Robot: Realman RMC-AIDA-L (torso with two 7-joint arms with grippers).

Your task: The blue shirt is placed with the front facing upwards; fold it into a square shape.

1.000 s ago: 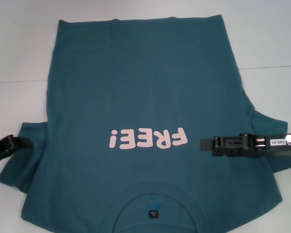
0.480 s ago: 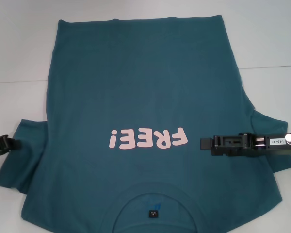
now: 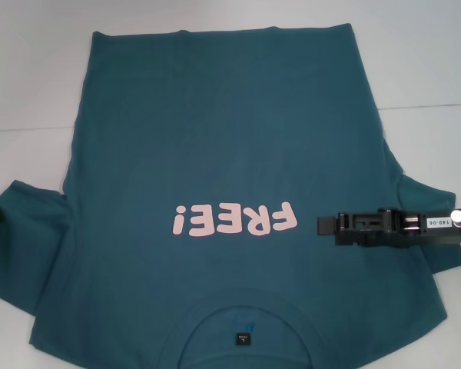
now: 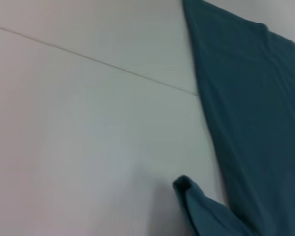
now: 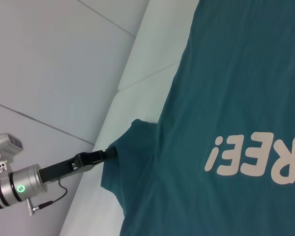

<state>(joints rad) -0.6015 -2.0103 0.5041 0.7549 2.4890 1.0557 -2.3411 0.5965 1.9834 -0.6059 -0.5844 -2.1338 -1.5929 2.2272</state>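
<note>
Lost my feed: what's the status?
Left gripper at the shirt's left sleeve edge. Right gripper over its right side. Shirt flat, front up, unfolded. Nothing in the way.

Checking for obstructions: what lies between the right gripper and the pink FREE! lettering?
Only bare blue shirt fabric, in the head view, separates the right gripper from the lettering.

L gripper (image 5: 109, 154) sits far out at the robot's left, only a sliver of it showing at the head view's edge; seen from the R wrist cam its dark fingers (image 5: 91, 157) look pinched together at the tip, arm stretched out low w/ silver wrist barrel and a green light on it. R gripper (image 3: 323, 226) reaches in from the robot's right, level and pointing toward centre, fingers spread wide apart, white label on its body
</note>
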